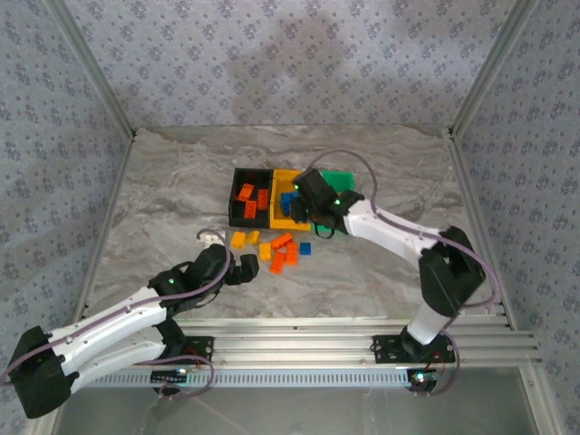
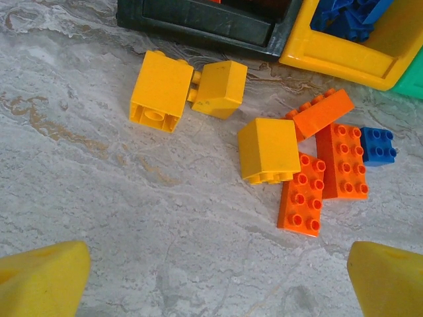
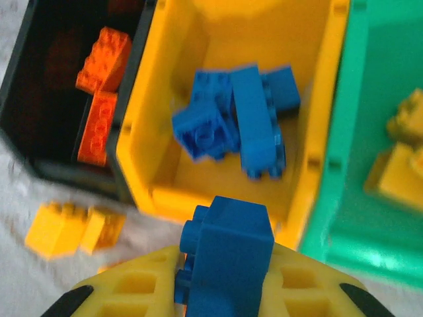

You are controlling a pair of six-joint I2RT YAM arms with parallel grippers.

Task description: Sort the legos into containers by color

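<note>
Blue lego (image 3: pixel 228 254) clamped in R hand (image 3: pixel 225 290) over yellow bin (image 3: pixel 165 99); L hand (image 2: pixel 215 281) spread, empty.

Three open-top bins joined in a row: black bin (image 1: pixel 234 213), yellow-orange bin (image 1: pixel 283 174), green bin (image 1: pixel 344 178). In the black bin, red-orange bricks (image 3: pixel 99 86); in the yellow-orange bin, a heap of blue bricks (image 3: pixel 238 125); in the green bin, yellow bricks (image 3: pixel 403 158). Over the near wall of the yellow-orange bin, one blue brick (image 3: pixel 231 238), pinched in the right hand (image 3: pixel 227 267). On the bench (image 2: pixel 132 218) just before the bins, a loose group: three yellow blocks (image 2: pixel 158 89), two of them touching; three red-orange long bricks (image 2: pixel 303 191), two flat with studs up; just beside these, a small blue piece (image 2: pixel 379 145).
</note>
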